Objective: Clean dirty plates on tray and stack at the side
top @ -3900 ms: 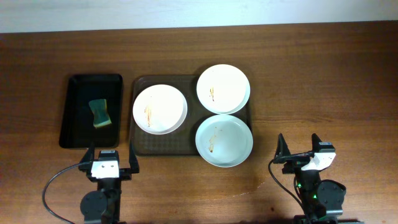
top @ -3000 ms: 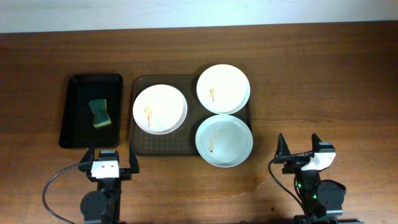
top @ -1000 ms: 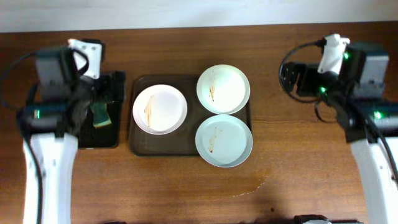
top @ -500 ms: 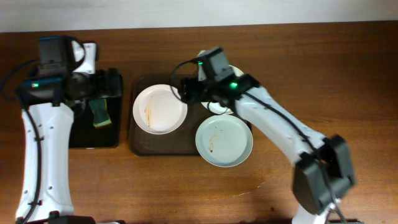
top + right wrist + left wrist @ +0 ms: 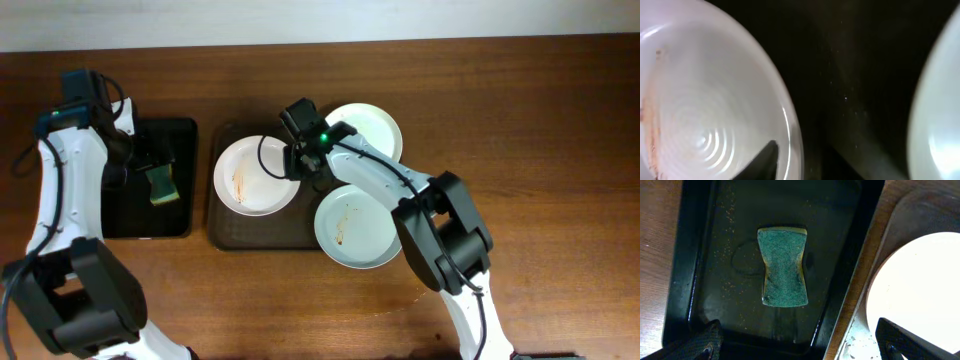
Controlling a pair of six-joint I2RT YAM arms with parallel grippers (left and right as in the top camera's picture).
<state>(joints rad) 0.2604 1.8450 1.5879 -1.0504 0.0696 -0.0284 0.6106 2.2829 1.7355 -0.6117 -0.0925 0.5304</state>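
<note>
Three white dirty plates lie on the brown tray (image 5: 225, 235): a left one (image 5: 250, 178) with a brown smear, an upper right one (image 5: 375, 130) partly under my right arm, and a lower right one (image 5: 360, 228), also smeared. My right gripper (image 5: 300, 168) is at the left plate's right rim. In the right wrist view one dark finger (image 5: 765, 160) lies just inside that plate's (image 5: 705, 100) rim; the other finger is lost against the dark tray. My left gripper (image 5: 800, 350) hangs open above the green sponge (image 5: 783, 266), with nothing between its fingers.
The sponge (image 5: 160, 182) lies in a narrow black tray (image 5: 125, 220) left of the brown tray. Bare wooden table (image 5: 520, 200) stretches to the right and front. The left wrist view catches the left plate's (image 5: 925, 290) edge at its right side.
My right arm has swung left from the upper right plate to the left plate's right rim, and its jaws have narrowed. The left gripper stays over the black tray, wide open.
</note>
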